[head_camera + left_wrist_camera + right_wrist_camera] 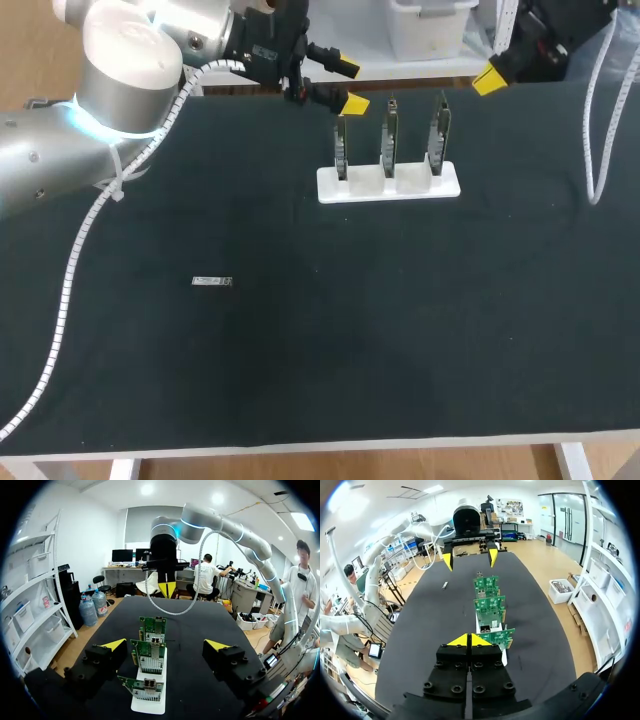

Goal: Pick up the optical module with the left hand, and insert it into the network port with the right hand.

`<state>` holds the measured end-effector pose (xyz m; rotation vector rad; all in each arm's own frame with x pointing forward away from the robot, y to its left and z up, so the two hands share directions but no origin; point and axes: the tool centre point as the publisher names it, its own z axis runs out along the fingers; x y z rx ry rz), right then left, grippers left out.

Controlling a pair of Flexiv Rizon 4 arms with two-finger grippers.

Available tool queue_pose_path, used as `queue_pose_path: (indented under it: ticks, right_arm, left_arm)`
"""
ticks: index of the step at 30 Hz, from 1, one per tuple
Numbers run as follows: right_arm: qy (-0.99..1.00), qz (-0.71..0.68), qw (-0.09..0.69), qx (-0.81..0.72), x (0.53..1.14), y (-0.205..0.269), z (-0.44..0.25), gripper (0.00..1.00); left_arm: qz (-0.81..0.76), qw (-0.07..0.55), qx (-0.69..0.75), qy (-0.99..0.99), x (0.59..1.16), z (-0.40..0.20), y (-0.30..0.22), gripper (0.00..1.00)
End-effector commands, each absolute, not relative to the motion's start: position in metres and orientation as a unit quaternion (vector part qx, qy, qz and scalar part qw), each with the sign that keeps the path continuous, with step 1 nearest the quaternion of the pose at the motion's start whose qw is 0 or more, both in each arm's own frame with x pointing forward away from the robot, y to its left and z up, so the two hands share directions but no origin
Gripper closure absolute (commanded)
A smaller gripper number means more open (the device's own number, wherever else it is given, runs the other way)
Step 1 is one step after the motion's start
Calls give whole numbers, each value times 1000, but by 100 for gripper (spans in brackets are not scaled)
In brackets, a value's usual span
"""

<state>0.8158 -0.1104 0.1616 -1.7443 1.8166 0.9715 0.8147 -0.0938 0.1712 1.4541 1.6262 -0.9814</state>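
The optical module (pixel 212 281), a small silver bar, lies flat on the black table left of centre; the right wrist view shows the module (pixel 444 585) far off beside the row of cards. Three green network cards (pixel 388 140) stand upright in a white holder (pixel 388 184), their ports (pixel 149 684) facing up. My left gripper (pixel 350 85) hangs open just left of the cards, well away from the module, with nothing between its tips (pixel 165 645). My right gripper (pixel 488 80) is shut and empty at the back right, its tips (pixel 469 640) pointing along the card row (pixel 490 605).
A white spiral cable (pixel 70 290) trails from my left arm over the table's left side. Another white cable (pixel 598 150) hangs at the right. The table's front half is bare black mat (pixel 380 350).
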Motion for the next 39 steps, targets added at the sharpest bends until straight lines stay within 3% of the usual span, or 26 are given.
queue_pose_path:
  ticks: [1,11,12,13,39]
  right_arm:
    - [483,564,-26,-669,825,-111,162,100]
    - [482,560,-29,-673,826,-110,162,100]
    - [483,560,-32,-673,826,-110,162,38]
    - [484,558,-31,-673,826,-109,162,0]
    - [497,555,-37,-665,823,-105,162,0]
  left_arm:
    - [-381,363,566,634,816,172,-94,0]
    - [-381,363,566,634,816,172,-94,0]
    - [-381,363,566,634,816,172,-94,0]
    - [-381,363,566,634,816,172,-94,0]
    - [-381,363,566,634,816,172,-94,0]
